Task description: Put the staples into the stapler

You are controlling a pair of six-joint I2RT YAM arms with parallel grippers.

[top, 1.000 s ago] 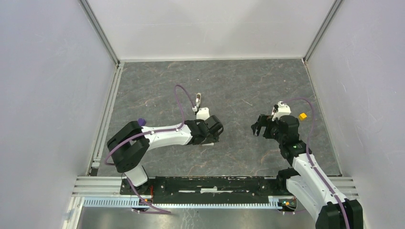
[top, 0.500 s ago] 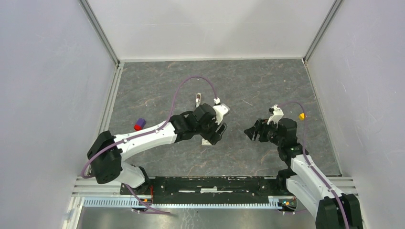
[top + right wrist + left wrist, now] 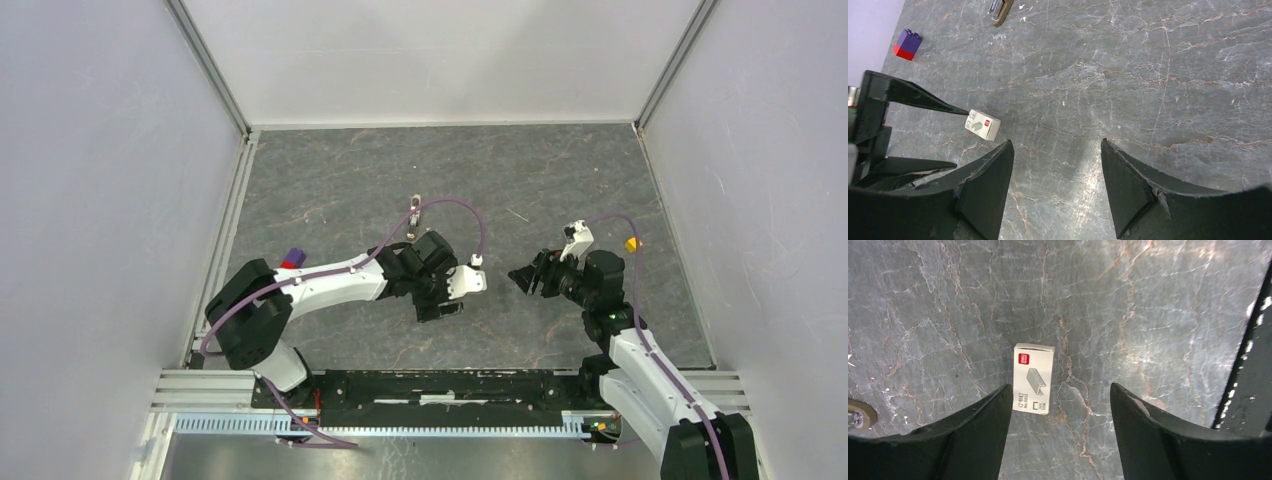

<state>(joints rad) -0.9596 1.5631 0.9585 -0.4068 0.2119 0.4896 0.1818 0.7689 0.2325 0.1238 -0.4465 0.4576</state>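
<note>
Small flat white cardboard staple box (image 3: 1033, 385), red print, below left gripper (image 3: 1060, 390), off-centre, beside one finger. Left fingers released, empty; right gripper (image 3: 1056, 142) likewise, well apart from box. Centre over box, lower, pinch narrow sides.

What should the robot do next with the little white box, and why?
Probably ease the left gripper down around the staple box, sliding slightly toward it. Its jaws are open and empty, and the box lies flat on the table, off-centre, close to one jaw.
</note>
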